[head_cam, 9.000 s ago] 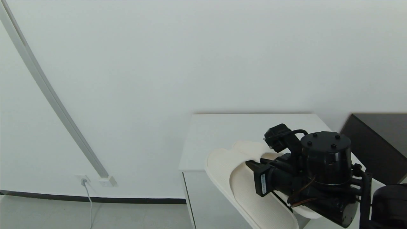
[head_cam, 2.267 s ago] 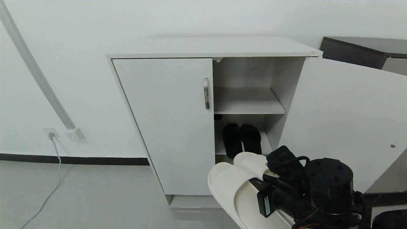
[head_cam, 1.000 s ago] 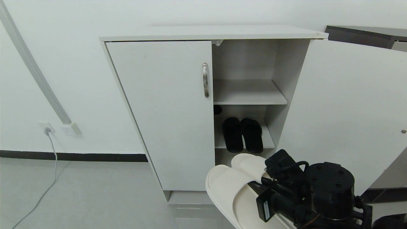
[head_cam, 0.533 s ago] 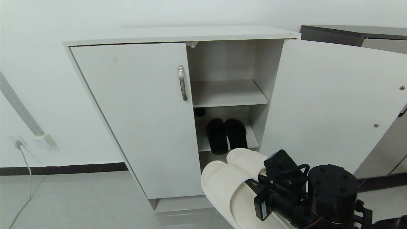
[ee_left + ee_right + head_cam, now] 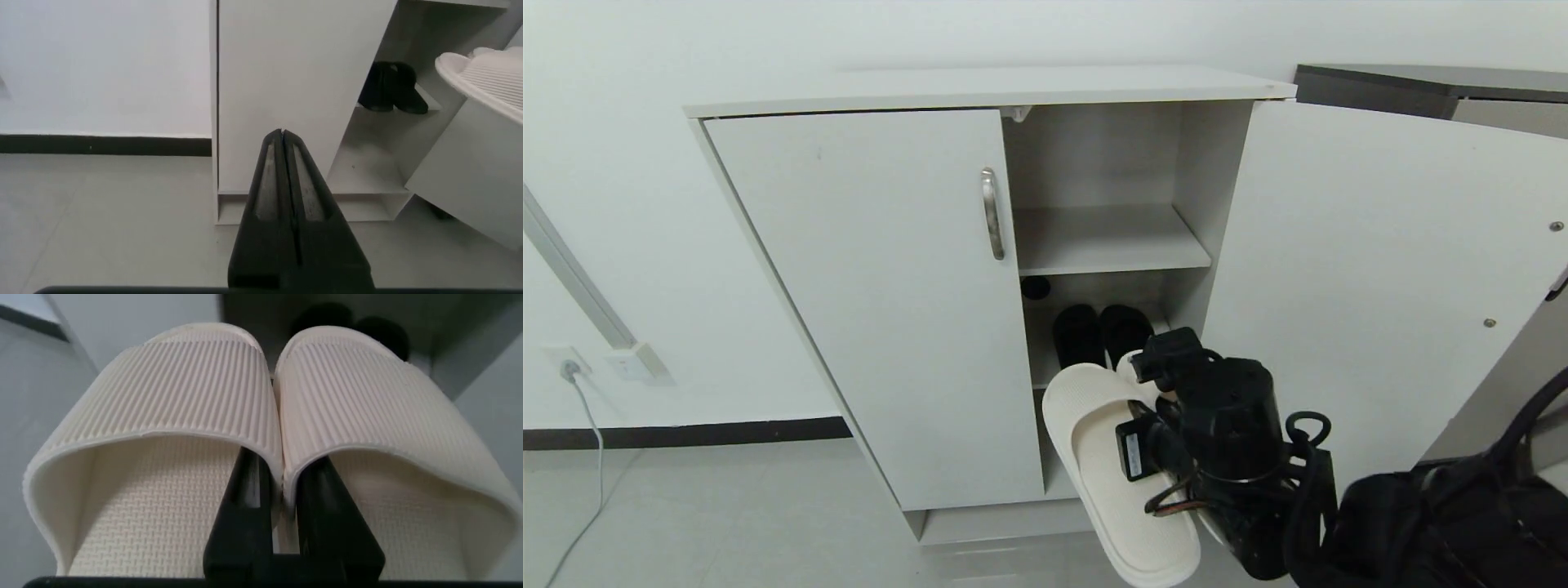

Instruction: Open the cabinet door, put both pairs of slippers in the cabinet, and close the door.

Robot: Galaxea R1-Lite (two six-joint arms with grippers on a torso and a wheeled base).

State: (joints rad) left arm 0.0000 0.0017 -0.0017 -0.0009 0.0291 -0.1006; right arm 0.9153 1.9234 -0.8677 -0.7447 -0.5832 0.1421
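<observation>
cream slippers (image 5: 270, 400): ribbed on top, cross-hatch emboss inside. black slippers (image 5: 1094, 331): plain. cabinet (image 5: 874, 286) white, handle (image 5: 990, 214) silver. floor (image 5: 727, 523) light grey, skirting (image 5: 686, 433) black.

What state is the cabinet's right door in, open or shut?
Open: the right door stands swung wide, exposing the shelf and the black slippers inside.

White slippers (image 5: 204, 392) up close: ribbed moulded uppers in a soft cream colour, with a pebbled, embossed footbed underneath. The right gripper (image 5: 278, 486) looks like matt black plastic. The cabinet (image 5: 866, 286) is smooth matt white board, its handle (image 5: 989, 214) brushed metal with a dull shine. Black slippers (image 5: 1078, 331) inside, matt too. Floor (image 5: 727, 523) pale grey, smooth, faintly glossy.
</observation>
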